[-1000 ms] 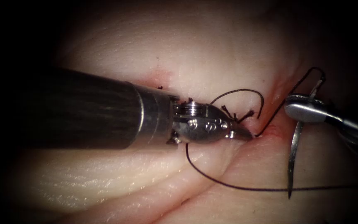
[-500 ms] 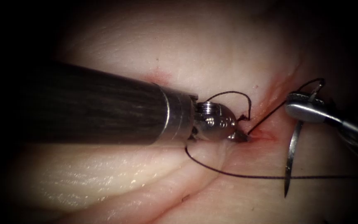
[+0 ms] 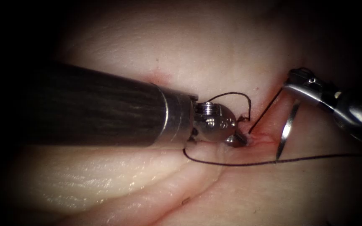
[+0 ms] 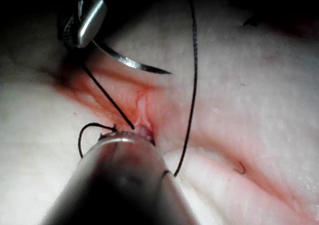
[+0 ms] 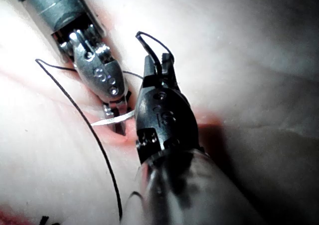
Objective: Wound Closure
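My left tool [image 3: 239,140] reaches in from the left, its jaws shut on the tissue at the left lip of the cut [image 3: 267,136]. My right tool [image 3: 297,85] sits to the right of the cut, shut on the curved needle [image 3: 288,124] close to its tail end. The needle hangs down free of the tissue, its point just above the surface on the right side. Dark thread [image 3: 265,110] runs taut from the needle's tail into the cut beside the left jaws. In the left wrist view, the needle [image 4: 130,63] arcs out from the right tool [image 4: 90,21].
A small thread loop [image 3: 236,94] stands above the left tool's wrist. A long strand [image 3: 298,159] runs under the needle's point and off to the right. Red fluid [image 3: 161,77] stains the tissue [image 3: 214,46] near the cut. Folds of tissue lie in front.
My left tool pushed rightward to the cut, then stayed. My right tool swung left and turned, carrying the needle closer to the cut and lifting its point. The thread loop shrank.
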`<state>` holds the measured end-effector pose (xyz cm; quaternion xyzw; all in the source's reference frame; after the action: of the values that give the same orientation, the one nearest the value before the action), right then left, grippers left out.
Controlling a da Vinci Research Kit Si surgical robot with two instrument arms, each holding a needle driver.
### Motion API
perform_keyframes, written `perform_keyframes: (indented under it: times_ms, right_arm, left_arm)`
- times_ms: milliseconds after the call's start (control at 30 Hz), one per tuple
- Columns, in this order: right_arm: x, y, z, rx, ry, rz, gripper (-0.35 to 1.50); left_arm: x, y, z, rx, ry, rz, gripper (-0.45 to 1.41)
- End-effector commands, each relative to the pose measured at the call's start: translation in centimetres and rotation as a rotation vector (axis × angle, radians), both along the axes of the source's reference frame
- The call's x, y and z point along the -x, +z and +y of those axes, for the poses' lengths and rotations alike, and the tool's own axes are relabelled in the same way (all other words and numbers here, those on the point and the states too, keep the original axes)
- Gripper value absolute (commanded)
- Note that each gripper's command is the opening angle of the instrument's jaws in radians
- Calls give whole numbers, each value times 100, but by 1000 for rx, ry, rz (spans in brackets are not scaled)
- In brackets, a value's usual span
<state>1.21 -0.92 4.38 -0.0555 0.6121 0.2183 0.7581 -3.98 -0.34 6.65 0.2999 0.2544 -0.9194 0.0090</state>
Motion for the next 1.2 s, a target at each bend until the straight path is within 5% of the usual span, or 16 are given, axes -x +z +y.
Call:
perform_keyframes:
  times_ms: [33, 267, 867, 1200]
  right_arm:
    - [-9, 11, 7, 27, 3, 16, -35]
    - [-25, 33, 2, 67, 4, 33, -35]
    - [-35, 57, -31, 317, -45, -48, -35]
    - [-28, 71, -43, 333, -93, -71, -35]
  left_arm:
    - [6, 0, 0, -2, 2, -4, 24]
    - [7, -7, -7, -2, -8, -27, 51]
    - [4, -12, -2, -11, -45, -34, 44]
    - [-6, -31, 12, 33, -94, -21, 44]
